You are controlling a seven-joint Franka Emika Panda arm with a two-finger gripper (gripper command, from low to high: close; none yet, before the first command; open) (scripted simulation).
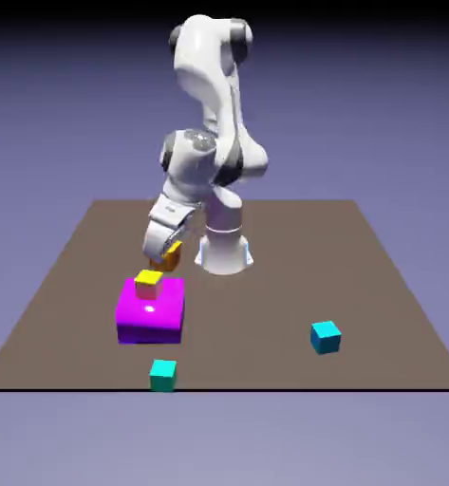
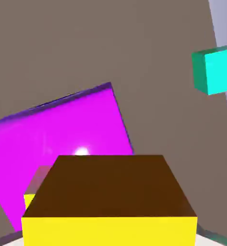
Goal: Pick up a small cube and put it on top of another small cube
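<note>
On the brown table point(image 1: 380, 275), going from the exterior view's left, the big magenta block point(image 1: 150, 313) sits toward the left side with the small yellow cube point(image 1: 148, 282) resting on its top, near the far edge of that top. Just behind and a little above the yellow cube, the gripper point(image 1: 163, 254) of the white arm point(image 1: 209, 104) is closed on the small orange cube point(image 1: 171, 254), held off the table and not touching the yellow one. In front of the magenta block, close to the table's near edge, stands a teal-green cube point(image 1: 162, 374). Farther toward the exterior view's right lies a blue cube point(image 1: 326, 336), well apart from the rest.

In the hand view the held cube point(image 2: 110, 192) fills the lower middle, hiding the fingertips; its top looks dark brown and its near face bright yellow-orange. Behind it lies the magenta block point(image 2: 62, 129), with a teal-green cube point(image 2: 216, 69) at the upper right.
</note>
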